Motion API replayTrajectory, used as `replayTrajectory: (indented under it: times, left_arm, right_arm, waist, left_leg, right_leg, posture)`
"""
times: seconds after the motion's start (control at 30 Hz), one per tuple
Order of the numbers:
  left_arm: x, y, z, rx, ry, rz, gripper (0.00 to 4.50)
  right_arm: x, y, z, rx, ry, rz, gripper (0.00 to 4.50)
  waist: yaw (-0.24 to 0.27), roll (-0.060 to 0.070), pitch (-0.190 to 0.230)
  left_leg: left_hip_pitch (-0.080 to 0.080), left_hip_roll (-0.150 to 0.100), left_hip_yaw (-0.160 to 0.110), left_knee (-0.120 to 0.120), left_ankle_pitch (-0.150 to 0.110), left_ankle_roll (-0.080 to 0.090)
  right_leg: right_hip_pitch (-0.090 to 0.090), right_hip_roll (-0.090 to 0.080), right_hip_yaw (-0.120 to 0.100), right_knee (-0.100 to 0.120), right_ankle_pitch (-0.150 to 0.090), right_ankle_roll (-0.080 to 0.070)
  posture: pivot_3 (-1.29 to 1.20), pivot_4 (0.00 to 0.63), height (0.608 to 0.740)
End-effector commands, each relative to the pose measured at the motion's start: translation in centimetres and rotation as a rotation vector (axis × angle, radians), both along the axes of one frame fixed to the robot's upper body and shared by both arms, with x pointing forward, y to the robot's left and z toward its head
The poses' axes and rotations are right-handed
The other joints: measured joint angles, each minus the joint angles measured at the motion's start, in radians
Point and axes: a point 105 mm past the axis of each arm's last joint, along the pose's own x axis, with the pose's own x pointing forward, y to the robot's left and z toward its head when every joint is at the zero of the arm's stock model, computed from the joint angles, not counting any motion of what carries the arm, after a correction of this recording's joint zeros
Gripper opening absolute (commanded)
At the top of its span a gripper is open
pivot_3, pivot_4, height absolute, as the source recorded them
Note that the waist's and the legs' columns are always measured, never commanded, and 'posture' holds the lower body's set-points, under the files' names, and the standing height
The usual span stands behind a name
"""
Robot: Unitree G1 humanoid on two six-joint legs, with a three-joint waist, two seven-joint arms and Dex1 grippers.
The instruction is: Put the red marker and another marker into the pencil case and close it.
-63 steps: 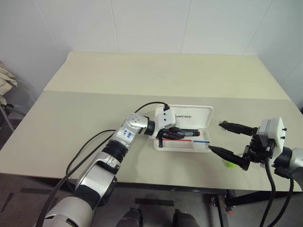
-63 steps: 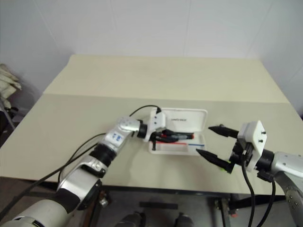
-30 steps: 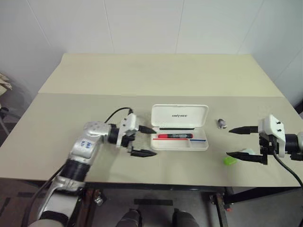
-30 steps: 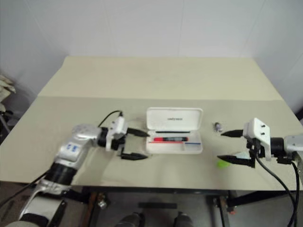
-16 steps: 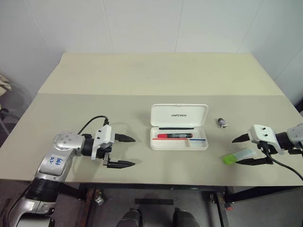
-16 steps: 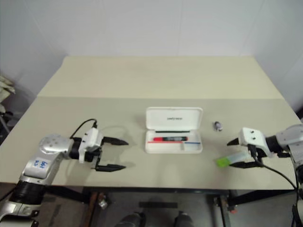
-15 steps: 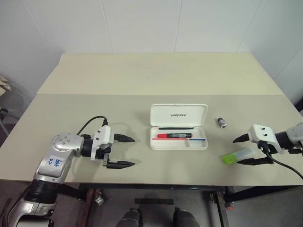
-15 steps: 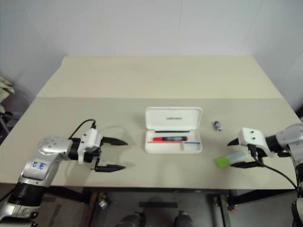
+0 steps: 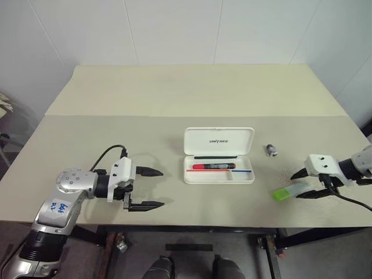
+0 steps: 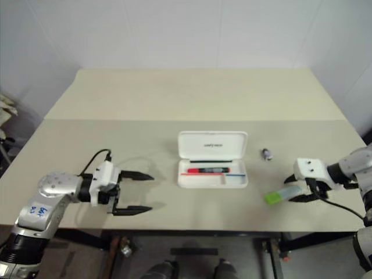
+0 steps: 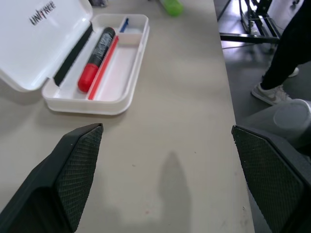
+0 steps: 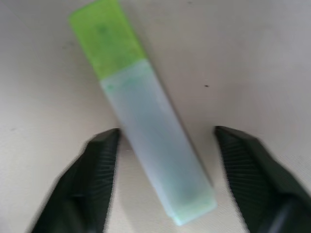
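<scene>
A: Where does the white hard-plastic hinged pencil case [image 9: 219, 156] sit?

B: Near the middle of the beige table [image 9: 174, 99], lid thrown back. The slim red marker with red ends and a black middle [image 9: 214, 166] lies inside the tray, along its far edge, above thin red and blue stripes.

A: And the other marker?

B: The stubby highlighter with a lime-green cap and pale translucent body [image 12: 143, 119] lies flat on the table, well to the right of the case, near the front edge.

A: Is the right gripper [image 9: 307, 183] on it?

B: It straddles the pale end — one black finger [image 12: 97, 174] is at the body's side, the other stands a little off. The jaws are partly spread, not clamped.

A: The left gripper [image 9: 152, 188]?

B: Well left of the case, above the front of the table, fingers spread wide and holding nothing.

A: Anything else?

B: A small silver-grey metal bit [image 9: 271, 151] — just right of the case.
</scene>
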Motion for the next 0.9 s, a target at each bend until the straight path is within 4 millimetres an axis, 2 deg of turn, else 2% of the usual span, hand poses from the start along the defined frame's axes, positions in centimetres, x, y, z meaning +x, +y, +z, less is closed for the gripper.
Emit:
replayTrajectory:
  times: [0.03,0.1,0.13,0.4,0.63,0.77,0.9]
  left_arm:
    - [-0.1,0.0,1.0,-0.013,-0.04,-0.004,4.5]
    - [0.0,0.0,1.1,-0.014,-0.042,-0.005,4.5]
    - [0.0,-0.1,1.0,-0.014,-0.042,-0.006,4.5]
    - [0.5,-0.6,0.9,-0.019,-0.043,-0.026,4.5]
    - [1.0,-0.7,0.7,-0.018,-0.041,-0.05,4.5]
    - [1.5,-0.5,0.7,-0.02,-0.045,-0.047,4.5]
    - [2.0,-0.4,0.9,-0.023,-0.054,-0.041,4.5]
  right_arm:
    - [-0.5,0.7,-0.5,0.035,0.03,0.053,1.84]
    - [-0.5,1.0,-0.5,0.05,0.024,0.063,1.2]
    - [-0.5,1.1,-0.5,0.062,0.02,0.061,1.1]
    - [0.0,1.7,1.5,0.144,-0.07,0.063,1.1]
    - [-0.3,2.5,5.0,0.201,-0.154,0.093,1.1]
    - [-0.9,4.6,7.1,0.282,-0.149,0.138,1.1]
    - [-1.5,8.9,7.8,0.32,-0.112,0.217,1.1]
  waist:
    - [-0.004,0.0,0.0]
    - [-0.012,0.0,0.0]
    - [-0.015,0.0,0.0]
    - [-0.021,0.001,0.0]
    - [-0.019,0.002,0.001]
    - [-0.018,0.002,0.001]
    - [-0.021,0.002,0.001]
  left_leg:
    - [0.0,0.001,0.0,0.0,0.0,0.0]
    - [0.001,0.003,0.0,0.0,0.0,0.0]
    - [0.001,0.003,0.0,0.0,0.0,0.0]
    - [0.001,0.009,0.0,-0.001,0.0,-0.007]
    - [0.001,0.013,0.003,-0.001,-0.001,-0.006]
    - [0.001,0.014,0.003,-0.001,-0.002,-0.007]
    - [0.001,0.016,0.002,0.0,-0.002,-0.007]
  right_leg:
    - [0.0,0.001,0.0,0.0,0.001,-0.001]
    - [0.001,0.003,0.001,0.0,0.003,-0.002]
    - [0.0,0.004,0.001,0.0,0.003,-0.003]
    - [-0.003,0.014,0.003,0.002,0.003,-0.007]
    - [-0.004,0.014,0.006,0.001,0.003,-0.006]
    - [-0.004,0.014,0.006,0.001,0.003,-0.006]
    - [-0.005,0.015,0.008,0.001,0.003,-0.007]
  posture:
    - [0.0,0.15,0.74]
    - [0.0,0.15,0.74]
    - [0.0,0.15,0.74]
    - [0.0,0.15,0.74]
    - [0.0,0.15,0.74]
    - [0.0,0.15,0.74]
    - [0.0,0.15,0.74]
